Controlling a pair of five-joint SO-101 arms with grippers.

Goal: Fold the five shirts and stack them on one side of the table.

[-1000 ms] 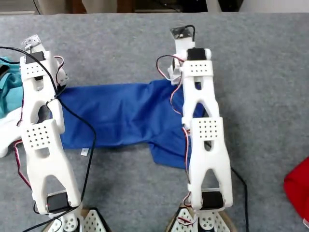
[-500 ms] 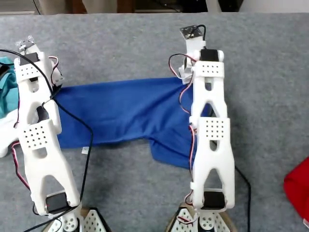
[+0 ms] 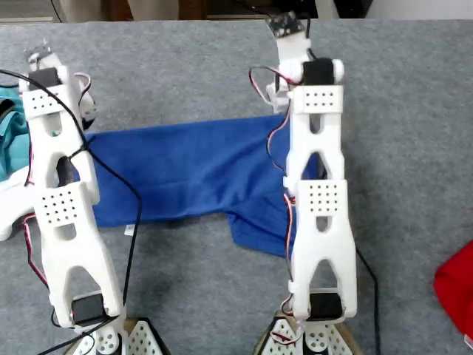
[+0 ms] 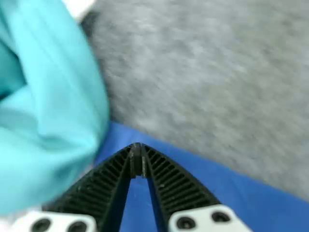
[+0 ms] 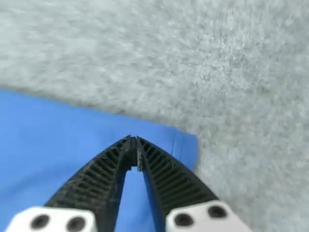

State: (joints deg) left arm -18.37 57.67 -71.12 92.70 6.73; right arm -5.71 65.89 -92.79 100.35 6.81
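On the grey table (image 3: 414, 111), the blue shirt (image 3: 185, 174) lies centre, long axis nine-to-three. The left gripper (image 4: 136, 151) and right gripper (image 5: 133, 141) are each shut and empty above its twelve-o'clock edge, one per end.

Moulded in white: left arm (image 3: 65, 251) and right arm (image 3: 319, 250), perforated plates (image 3: 319, 200), black servos (image 3: 319, 72), loose red, white and black cables (image 3: 139, 211). Tipped with black ribbed fingers (image 5: 164, 176) on white, screw-holed bases (image 5: 195, 216).

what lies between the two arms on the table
The blue shirt, spread across the grey table, spans the stretch from the left arm to the right arm, as the high view shows.
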